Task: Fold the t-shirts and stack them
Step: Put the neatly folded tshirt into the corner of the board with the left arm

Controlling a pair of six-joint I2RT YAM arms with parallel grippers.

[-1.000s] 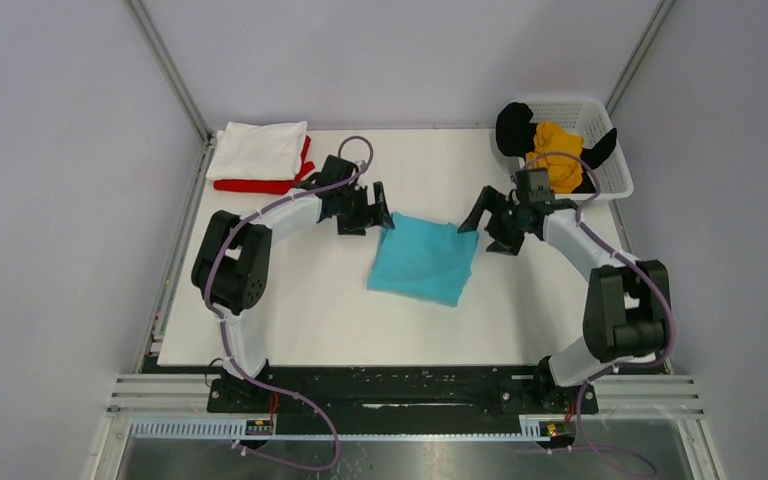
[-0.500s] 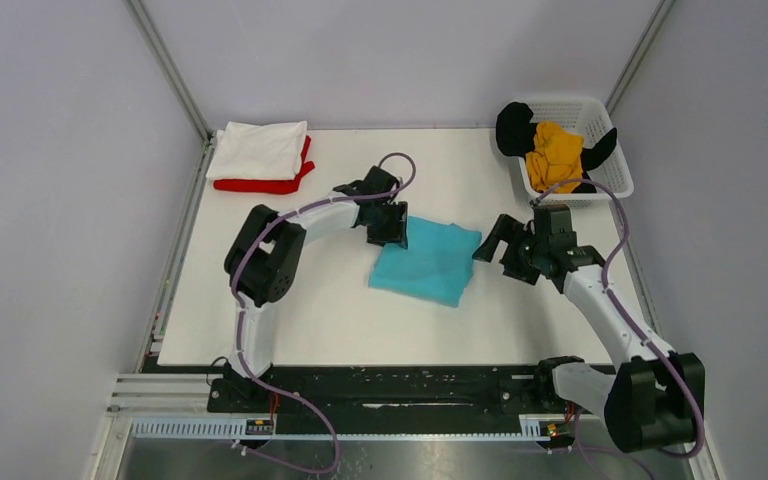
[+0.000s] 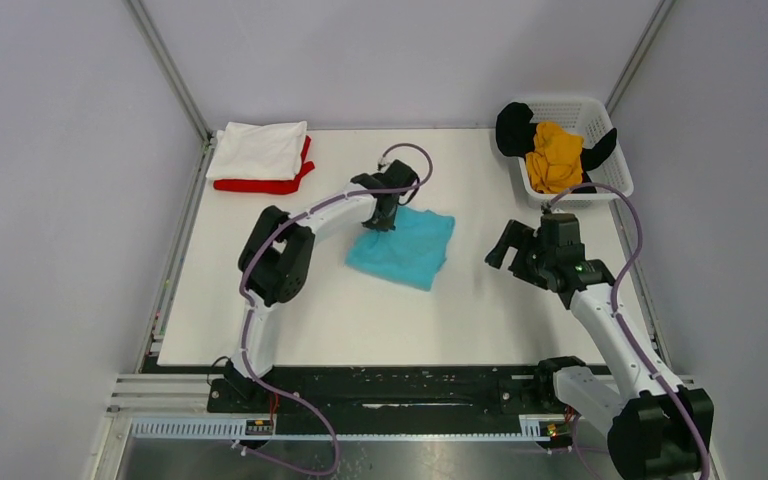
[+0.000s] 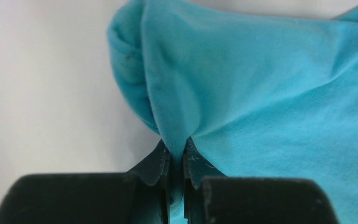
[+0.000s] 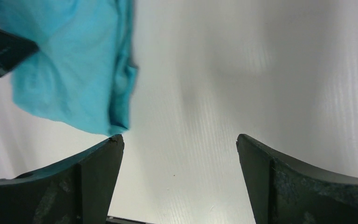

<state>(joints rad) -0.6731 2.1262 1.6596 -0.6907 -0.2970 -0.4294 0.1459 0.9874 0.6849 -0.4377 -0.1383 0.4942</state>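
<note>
Pinching the turquoise cloth t-shirt [image 3: 407,250] at its corner, my left pincer [image 4: 176,157] lies nearer the folded white t-shirt [image 3: 257,150], leftward; right pincer [image 5: 179,144] gapes empty.

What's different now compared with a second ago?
The left tool closed on a corner of the folded turquoise cloth t-shirt and dragged it leftward. The open right tool backed away toward the near right. The white shirt, red shirt and white plastic mesh basket stayed put.

Left pincer [image 4: 177,149] reaches out, clamped on the turquoise t-shirt [image 4: 270,93]; right pincer [image 5: 179,143] hangs agape
</note>
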